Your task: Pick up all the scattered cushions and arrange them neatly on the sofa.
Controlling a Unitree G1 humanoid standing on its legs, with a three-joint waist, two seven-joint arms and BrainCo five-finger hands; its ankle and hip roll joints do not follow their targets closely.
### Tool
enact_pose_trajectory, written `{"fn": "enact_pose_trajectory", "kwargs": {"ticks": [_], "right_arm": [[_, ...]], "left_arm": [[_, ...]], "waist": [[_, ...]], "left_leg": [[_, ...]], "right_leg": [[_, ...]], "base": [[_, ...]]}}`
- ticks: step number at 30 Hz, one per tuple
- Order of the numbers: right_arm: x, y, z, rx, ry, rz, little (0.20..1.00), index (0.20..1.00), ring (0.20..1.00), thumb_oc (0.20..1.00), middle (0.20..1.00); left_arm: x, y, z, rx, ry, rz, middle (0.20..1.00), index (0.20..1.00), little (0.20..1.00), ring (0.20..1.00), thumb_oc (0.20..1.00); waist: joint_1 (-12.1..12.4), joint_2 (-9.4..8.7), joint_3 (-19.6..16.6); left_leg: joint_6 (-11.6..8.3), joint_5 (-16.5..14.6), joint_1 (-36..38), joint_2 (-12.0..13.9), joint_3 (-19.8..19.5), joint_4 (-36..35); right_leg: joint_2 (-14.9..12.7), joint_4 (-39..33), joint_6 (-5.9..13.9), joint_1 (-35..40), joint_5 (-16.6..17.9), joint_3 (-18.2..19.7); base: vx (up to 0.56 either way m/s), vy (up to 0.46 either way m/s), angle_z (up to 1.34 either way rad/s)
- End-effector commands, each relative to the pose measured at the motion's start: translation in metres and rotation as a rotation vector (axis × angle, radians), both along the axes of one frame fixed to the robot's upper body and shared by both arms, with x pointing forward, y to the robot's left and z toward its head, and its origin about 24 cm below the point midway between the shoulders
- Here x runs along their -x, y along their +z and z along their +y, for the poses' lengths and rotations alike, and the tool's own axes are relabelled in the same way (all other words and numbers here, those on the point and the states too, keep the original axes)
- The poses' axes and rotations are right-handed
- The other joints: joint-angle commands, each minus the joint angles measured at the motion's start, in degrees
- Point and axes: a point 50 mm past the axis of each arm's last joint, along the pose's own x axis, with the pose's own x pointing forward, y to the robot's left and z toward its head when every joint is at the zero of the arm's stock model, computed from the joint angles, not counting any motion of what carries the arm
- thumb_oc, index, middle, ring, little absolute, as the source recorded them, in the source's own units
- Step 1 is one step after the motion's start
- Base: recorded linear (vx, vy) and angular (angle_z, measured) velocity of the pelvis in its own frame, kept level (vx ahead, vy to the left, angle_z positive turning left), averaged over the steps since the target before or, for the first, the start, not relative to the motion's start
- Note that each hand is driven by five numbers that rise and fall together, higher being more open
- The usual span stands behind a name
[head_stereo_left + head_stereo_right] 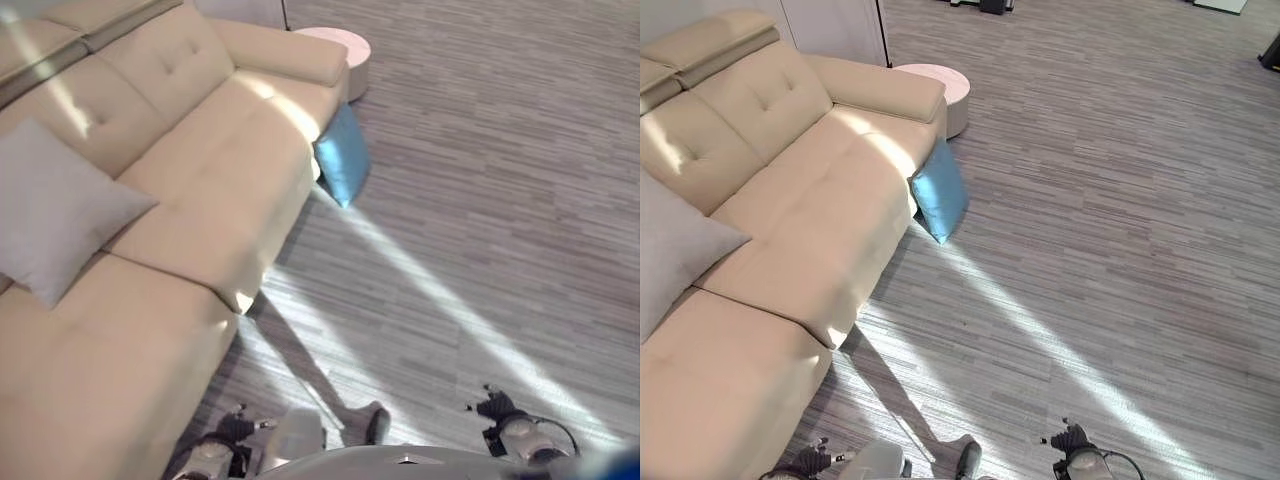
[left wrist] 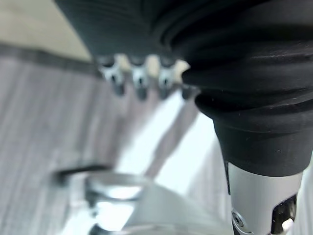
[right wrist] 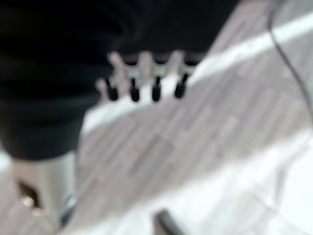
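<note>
A blue cushion (image 1: 342,157) stands on the floor, leaning against the front of the beige sofa (image 1: 210,190) near its far armrest. A grey cushion (image 1: 55,210) rests upright against the sofa's backrest at the left. My left hand (image 1: 228,432) hangs low by the sofa's near front corner, and my right hand (image 1: 497,406) hangs low over the bare floor. Both are far from the blue cushion. The left hand's fingers (image 2: 139,81) and the right hand's fingers (image 3: 144,83) are straight and hold nothing.
A round pale side table (image 1: 340,50) stands past the sofa's far armrest. Grey striped wood floor (image 1: 1120,220) stretches to the right of the sofa, crossed by a band of sunlight.
</note>
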Motion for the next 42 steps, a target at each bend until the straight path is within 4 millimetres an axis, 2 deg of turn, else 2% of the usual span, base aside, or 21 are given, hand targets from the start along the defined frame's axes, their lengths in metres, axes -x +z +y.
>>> {"fn": "enact_pose_trajectory", "kwargs": {"ticks": [1,2,5,7,11,14,17,19,23,27,28,29,30,32,34,35,36,38,39,40,42], "right_arm": [[0.01,0.004,-0.026,0.062,-0.05,0.002,1.0,1.0,1.0,1.0,1.0],[0.009,0.005,-0.025,0.062,-0.045,0.0,1.0,1.0,1.0,1.0,1.0],[0.008,0.004,-0.021,0.054,-0.042,-0.004,1.0,1.0,1.0,1.0,1.0],[0.01,0.001,-0.018,0.051,-0.015,0.017,1.0,1.0,1.0,1.0,1.0],[0.007,0.001,-0.014,0.048,0.013,0.021,1.0,1.0,1.0,1.0,1.0],[0.0,0.003,-0.011,0.037,0.011,-0.004,1.0,1.0,1.0,1.0,1.0],[0.001,0.002,-0.009,0.031,0.02,0.006,1.0,1.0,1.0,1.0,1.0],[0.002,0.002,-0.009,0.035,0.025,0.013,1.0,1.0,1.0,1.0,1.0],[0.003,0.002,-0.01,0.041,0.035,0.019,1.0,1.0,1.0,1.0,1.0],[0.007,0.0,-0.008,0.034,0.041,0.033,1.0,1.0,1.0,1.0,1.0],[0.011,-0.001,-0.008,0.033,0.042,0.042,1.0,1.0,1.0,1.0,1.0],[0.013,-0.002,-0.009,0.039,0.048,0.051,1.0,1.0,1.0,1.0,1.0],[0.012,-0.002,-0.009,0.038,0.043,0.046,1.0,1.0,1.0,1.0,1.0],[0.004,0.002,-0.01,0.032,0.008,-0.004,1.0,1.0,1.0,1.0,1.0],[0.003,0.004,-0.013,0.036,-0.019,-0.025,1.0,1.0,1.0,1.0,1.0],[0.003,0.004,-0.014,0.036,-0.019,-0.025,1.0,1.0,1.0,1.0,1.0],[0.002,0.004,-0.014,0.034,-0.024,-0.025,1.0,1.0,1.0,1.0,1.0],[0.002,0.005,-0.016,0.041,-0.028,-0.03,1.0,1.0,1.0,1.0,1.0],[0.003,0.005,-0.017,0.042,-0.027,-0.028,1.0,1.0,1.0,1.0,1.0],[0.004,0.005,-0.018,0.045,-0.031,-0.026,1.0,1.0,1.0,1.0,1.0],[0.003,0.005,-0.018,0.044,-0.031,-0.029,1.0,1.0,1.0,1.0,1.0]], "left_arm": [[-0.015,0.004,0.002,-0.016,-0.04,-0.025,1.0,1.0,1.0,1.0,1.0],[-0.014,0.004,0.004,-0.019,-0.037,-0.026,1.0,1.0,1.0,1.0,1.0],[-0.012,0.004,0.006,-0.022,-0.028,-0.022,1.0,1.0,1.0,1.0,1.0],[-0.004,0.004,0.011,-0.026,-0.007,-0.004,1.0,1.0,1.0,1.0,1.0],[0.0,0.004,0.017,-0.036,0.009,0.01,1.0,1.0,1.0,1.0,1.0],[-0.004,0.007,0.021,-0.047,0.008,-0.004,1.0,1.0,1.0,1.0,1.0],[-0.004,0.008,0.025,-0.056,0.023,-0.014,1.0,1.0,1.0,1.0,1.0],[-0.002,0.007,0.024,-0.052,0.027,-0.007,1.0,1.0,1.0,1.0,1.0],[0.005,0.005,0.024,-0.052,0.043,0.009,1.0,1.0,1.0,1.0,1.0],[0.017,0.002,0.024,-0.053,0.063,0.043,1.0,1.0,1.0,1.0,1.0],[0.021,0.001,0.023,-0.053,0.063,0.057,1.0,1.0,1.0,1.0,1.0],[0.024,0.0,0.021,-0.049,0.061,0.07,1.0,1.0,1.0,1.0,1.0],[0.023,0.0,0.021,-0.046,0.06,0.068,1.0,1.0,1.0,1.0,1.0],[0.01,0.002,0.018,-0.044,0.039,0.04,1.0,1.0,1.0,1.0,1.0],[-0.004,0.005,0.017,-0.044,0.026,-0.003,1.0,1.0,1.0,1.0,1.0],[-0.004,0.005,0.017,-0.044,0.026,-0.003,1.0,1.0,1.0,1.0,1.0],[-0.01,0.006,0.015,-0.036,0.024,-0.022,1.0,1.0,1.0,1.0,1.0],[-0.01,0.005,0.011,-0.029,0.008,-0.02,1.0,1.0,1.0,1.0,1.0],[-0.011,0.005,0.01,-0.028,0.004,-0.02,1.0,1.0,1.0,1.0,1.0],[-0.011,0.005,0.009,-0.024,0.003,-0.024,1.0,1.0,1.0,1.0,1.0],[-0.01,0.005,0.01,-0.024,0.006,-0.023,1.0,1.0,1.0,1.0,1.0]], "waist": [[-0.26,1.81,1.14],[0.53,2.45,0.93],[1.91,2.94,1.04],[2.86,2.63,-0.04],[4.23,2.28,-0.88],[3.34,3.34,-0.3],[2.75,4.57,0.08],[2.24,4.97,0.22],[1.15,5.16,0.8],[0.73,4.1,0.38],[0.63,3.9,-0.11],[0.64,3.99,-0.69],[0.55,3.81,-0.72],[0.15,3.35,0.44],[0.45,1.51,2.24],[0.61,1.74,2.41],[0.85,1.16,2.36],[0.89,1.13,2.16],[1.06,1.32,1.91],[1.19,2.16,1.18],[1.64,2.52,0.99]], "left_leg": [[-0.78,6.33,6.52,0.21,-1.8,-19.62],[-1.09,9.99,4.06,-1.31,-1.95,-23.2],[-1.5,13.99,1.39,-2.3,-1.72,-25.54],[-0.32,12.77,2.97,-2.58,-2.85,-25.41],[1.55,10.09,6.62,-3.17,-3.5,-25.76],[3.22,8.27,9.58,-3.18,-3.82,-25.75],[4.3,6.84,12.98,-2.95,-4.81,-26.59],[4.14,5.89,15.41,-2.84,-5.83,-28.06],[2.99,4.21,19.0,-2.0,-7.5,-29.58],[1.48,1.57,22.03,-0.57,-9.52,-30.11],[1.0,1.15,22.6,0.31,-9.97,-30.05],[-0.64,1.01,23.05,2.88,-10.7,-28.94],[-1.39,2.28,22.07,3.48,-11.02,-27.54],[-3.37,7.38,16.32,4.68,-10.2,-18.75],[-1.97,8.7,10.42,5.65,-5.94,-9.79],[-2.02,8.31,10.55,5.9,-5.87,-9.41],[-1.11,6.05,8.6,3.57,-5.08,-10.79],[-0.82,3.97,6.94,2.03,-2.89,-14.53],[-0.76,4.45,6.44,1.17,-2.18,-16.66],[-1.04,7.83,5.09,-0.25,-1.26,-21.4],[-1.39,10.47,3.39,-1.29,-0.1,-22.99]], "right_leg": [[-4.1,1.34,13.33,1.33,-0.16,-3.39],[-2.34,0.78,13.2,2.86,-1.18,-2.78],[-0.69,0.89,12.83,5.44,-3.05,-1.82],[-0.62,3.39,12.96,6.15,-4.87,-1.2],[-3.61,13.64,15.45,4.2,-4.98,-2.33],[-6.18,25.85,17.31,-1.66,-0.77,-3.11],[-7.07,29.03,16.28,-5.52,0.68,-4.09],[-7.5,22.15,15.37,-7.0,-0.4,-4.98],[-8.63,10.12,16.44,-10.01,3.94,-2.74],[-9.51,5.85,17.25,-9.6,6.7,-1.37],[-9.44,6.3,16.9,-9.36,6.72,-1.6],[-8.34,6.79,16.39,-8.36,5.7,-2.17],[-8.11,6.84,16.05,-8.06,5.11,-2.46],[-7.24,6.33,14.46,-6.42,3.69,-3.17],[-6.37,3.68,12.69,-2.83,2.39,-4.44],[-6.11,3.62,12.65,-2.58,2.36,-4.34],[-5.76,2.26,12.92,-0.83,1.65,-4.44],[-5.49,1.53,13.28,0.66,0.44,-5.12],[-5.03,1.34,13.35,1.3,-0.07,-5.0],[-3.91,1.11,13.23,2.35,-1.3,-5.4],[-2.81,1.02,13.12,4.12,-2.41,-4.96]], "base": [[0.35,0.041,-0.1],[0.26,0.048,-0.08],[0.32,0.099,-0.29],[0.37,0.189,-0.58],[0.23,0.175,-0.49],[0.18,0.179,-0.08],[0.27,0.103,0.2],[0.29,-0.028,0.32],[0.29,-0.113,0.12],[0.35,-0.176,0.48],[0.5,-0.303,0.54],[0.45,-0.311,0.63],[0.37,-0.321,0.78],[0.15,-0.223,0.63],[0.19,-0.28,0.15],[0.31,-0.253,0.19],[0.28,-0.102,0.08],[0.31,-0.06,0.05],[0.32,0.033,0.12],[0.32,0.06,0.07],[0.3,0.085,0.05]]}}
